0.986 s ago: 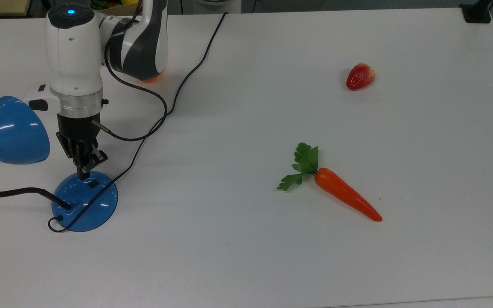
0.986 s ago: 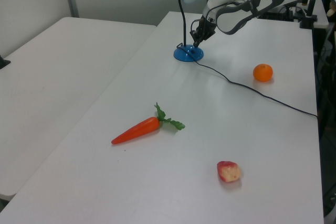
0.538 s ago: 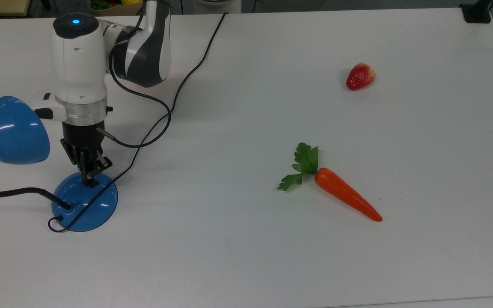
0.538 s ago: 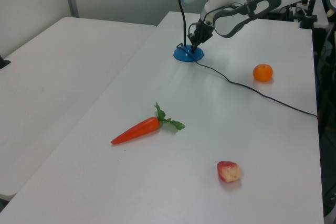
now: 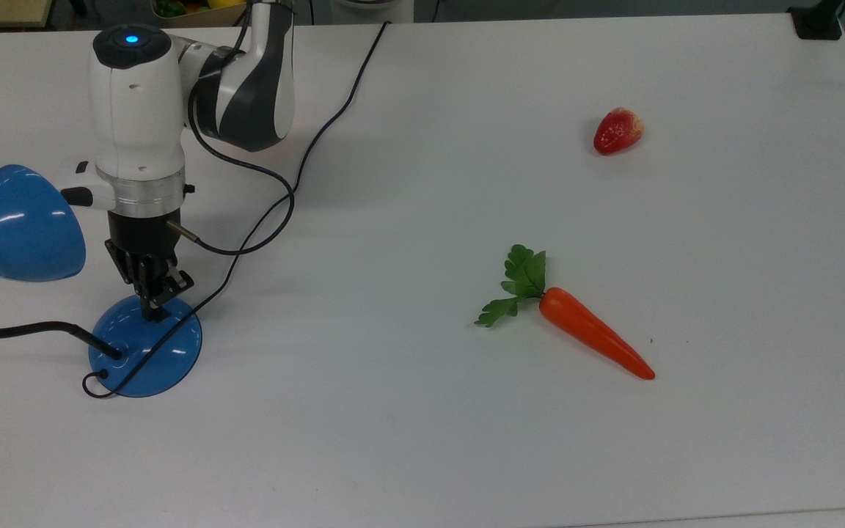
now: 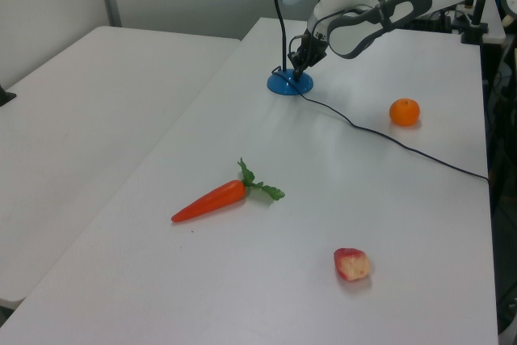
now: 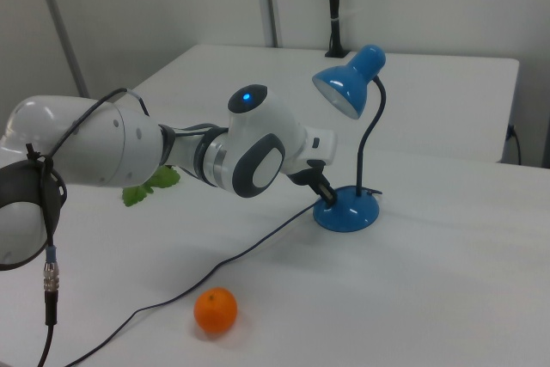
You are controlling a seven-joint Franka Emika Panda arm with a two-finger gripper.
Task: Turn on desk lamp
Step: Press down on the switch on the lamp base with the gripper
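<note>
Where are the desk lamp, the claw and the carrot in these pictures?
desk lamp (image 5: 145, 359): top view, on its round blue base.
claw (image 5: 152, 314): top view, at the fingertips over the lamp's base.
carrot (image 5: 593, 342): top view, on the middle of its orange body.

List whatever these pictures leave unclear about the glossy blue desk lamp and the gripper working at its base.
- Small black switch on the desk lamp base: hidden under the gripper tip in the top view; too small in the left view.
- Contact between gripper and switch: the arm's wrist blocks it in the right view.
- Lamp shade: cut off by the top view's left edge.
- Bulb lit or not: the shade's opening looks unlit, but cannot be confirmed.
- Black cord's plug end: runs out of frame.
</note>
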